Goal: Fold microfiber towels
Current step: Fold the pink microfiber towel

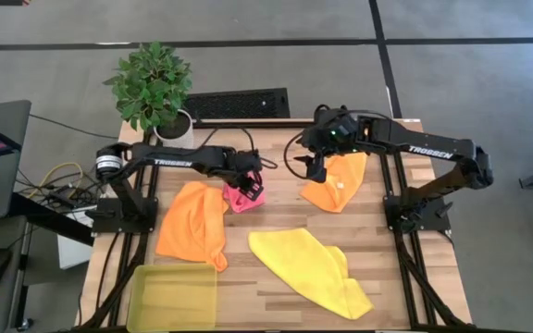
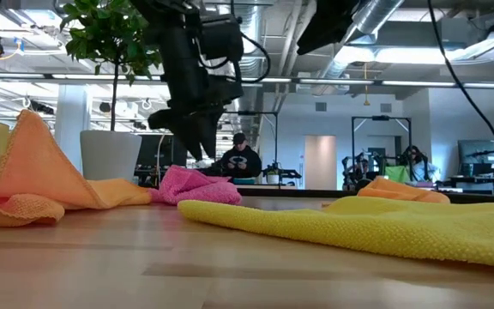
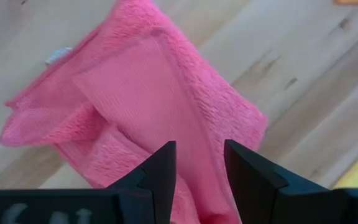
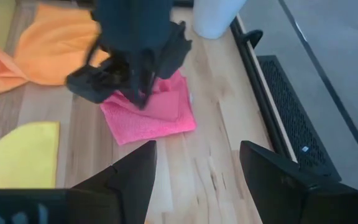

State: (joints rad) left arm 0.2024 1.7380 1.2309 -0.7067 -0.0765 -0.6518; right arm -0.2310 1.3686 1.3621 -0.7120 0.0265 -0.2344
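The pink towel lies folded small on the wooden table at centre far; it also shows in the left wrist view and the low view. My left gripper hangs just above it, fingers pointing down and slightly open; in the low view a gap shows under the fingertips. My right gripper is open and empty, raised at the far right beside an orange towel. A second orange towel lies crumpled at the left. A yellow towel lies spread at the near centre.
A translucent yellow-green tray sits at the near left corner. A potted plant stands at the far left edge. A black grille lies behind the table. Bare wood shows between the pink and yellow towels. A person sits in the room behind.
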